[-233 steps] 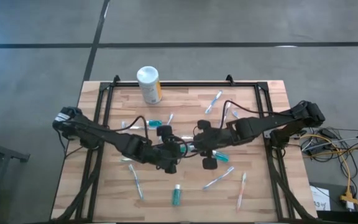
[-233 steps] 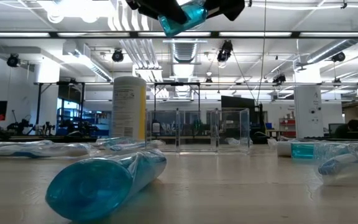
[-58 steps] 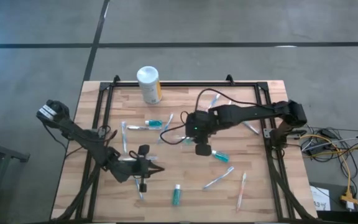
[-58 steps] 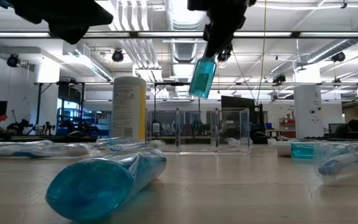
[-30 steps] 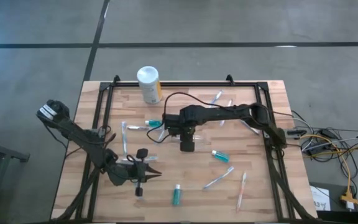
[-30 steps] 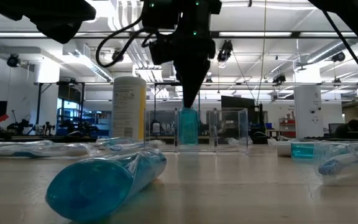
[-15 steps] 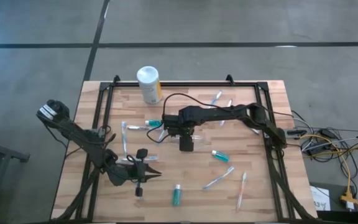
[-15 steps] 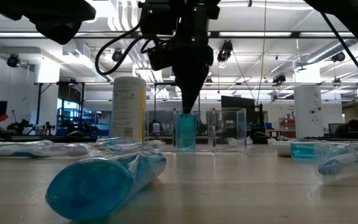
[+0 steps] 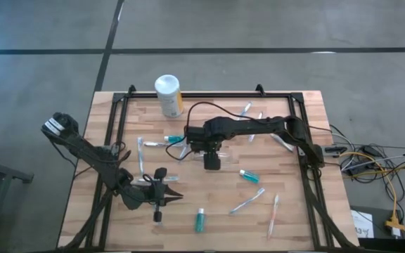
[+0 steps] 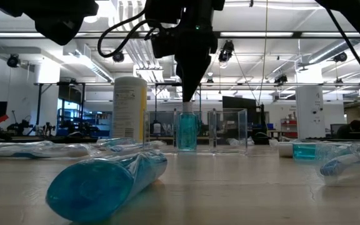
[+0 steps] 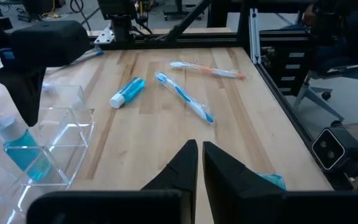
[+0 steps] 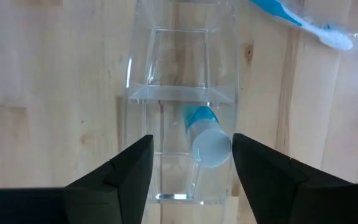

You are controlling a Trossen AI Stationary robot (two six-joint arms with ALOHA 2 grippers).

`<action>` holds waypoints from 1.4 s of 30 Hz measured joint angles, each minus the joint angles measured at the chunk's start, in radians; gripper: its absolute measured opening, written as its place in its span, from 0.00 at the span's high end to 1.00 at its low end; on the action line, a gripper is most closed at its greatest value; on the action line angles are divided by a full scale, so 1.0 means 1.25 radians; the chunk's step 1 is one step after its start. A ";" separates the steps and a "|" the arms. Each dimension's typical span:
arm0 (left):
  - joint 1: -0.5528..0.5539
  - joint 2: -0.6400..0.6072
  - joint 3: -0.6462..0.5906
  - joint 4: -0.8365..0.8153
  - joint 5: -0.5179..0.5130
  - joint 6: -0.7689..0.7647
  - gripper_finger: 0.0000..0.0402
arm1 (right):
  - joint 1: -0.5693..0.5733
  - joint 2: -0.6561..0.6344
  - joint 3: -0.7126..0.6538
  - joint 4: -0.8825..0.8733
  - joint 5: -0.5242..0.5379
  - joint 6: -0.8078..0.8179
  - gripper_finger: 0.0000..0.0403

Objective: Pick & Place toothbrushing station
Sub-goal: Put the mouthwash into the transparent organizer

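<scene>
A teal tube with a white cap (image 12: 211, 148) stands cap-up in one compartment of the clear container (image 12: 143, 124) at the table's middle; it also shows as the tube (image 10: 186, 131) in the low view. My right gripper (image 12: 191, 140) hangs open just above it, pointing down, one finger on either side of the cap and clear of it; in the high view it is the right gripper (image 9: 211, 160). My left gripper (image 11: 199, 152) is shut and empty, over the table's near left, the left gripper (image 9: 173, 199) in the high view.
More teal tubes (image 9: 200, 220) (image 9: 249, 176) and toothbrushes (image 9: 247, 204) (image 9: 273, 214) (image 9: 140, 151) lie scattered on the wooden table. A white canister with a yellow label (image 9: 168, 95) stands at the far edge. One tube (image 10: 105, 184) lies close to the low camera.
My right gripper has moved down and across and let go of the teal tube. The tube stays standing in the clear container, its white cap now showing clear below the fingertips. The left arm has moved across and down, and its gripper has shut.
</scene>
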 joint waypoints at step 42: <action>-0.002 0.000 0.001 0.003 0.010 -0.048 0.93 | 0.240 -0.925 -0.709 0.680 0.057 0.082 0.70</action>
